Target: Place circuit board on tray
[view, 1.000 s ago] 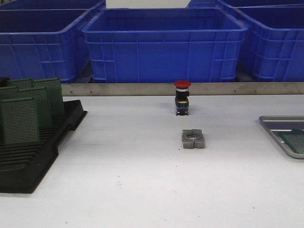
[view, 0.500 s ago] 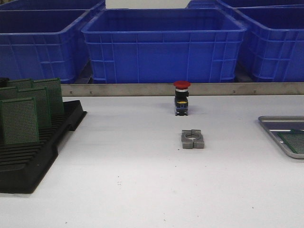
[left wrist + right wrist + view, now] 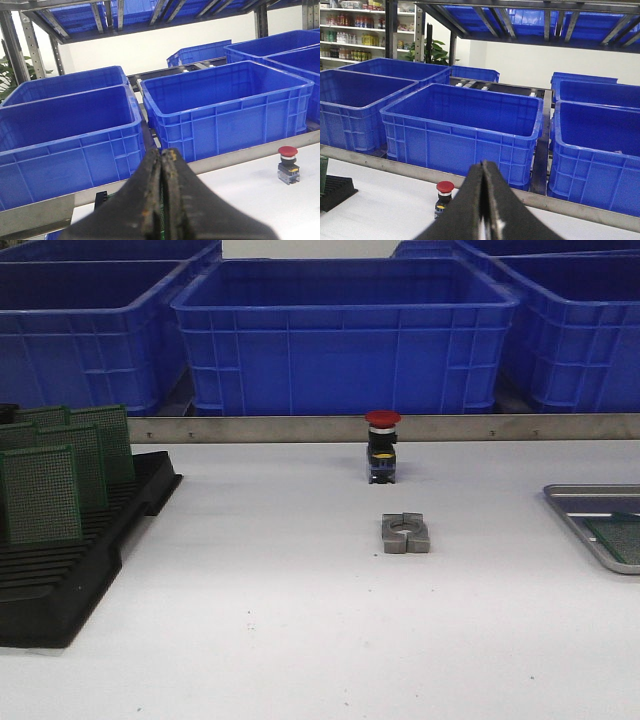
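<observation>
Rack [image 3: 60, 570]: black, slotted, at the table's left edge; several green boards stand upright in its slots.
Board [image 3: 40, 495]: the nearest one stands in the rack's front-left slot, the others just behind it. None is held.
Board look: thin green rectangle, a fine grid of tiny holes across the face, darker at the edges.
Board handling: likely light and stiff, smooth-faced, so it may slip in a loose pinch; a thin panel like this probably should not be bent or squeezed hard. The free top edge above the slot looks the best place to grip, lifting straight up so it clears the slot.
Left gripper [image 3: 161, 200]: fingers pressed together with nothing between them; raised, looking over the bins [image 3: 345, 335]. A sliver of green shows low behind the fingers.
Button [image 3: 383, 445]: red-capped switch, upright mid-table near the back rail.
Block [image 3: 406, 533]: small grey metal piece with a round hole, just in front of the button, apart from it.
Right gripper [image 3: 486, 205]: clenched, empty, also held high facing the bins.
Tray [image 3: 590, 495]: silver, raised rim, at the right edge, partly out of view, well apart from the rack.
Board in tray [image 3: 622, 540]: one green board already lies flat on the tray floor.
</observation>
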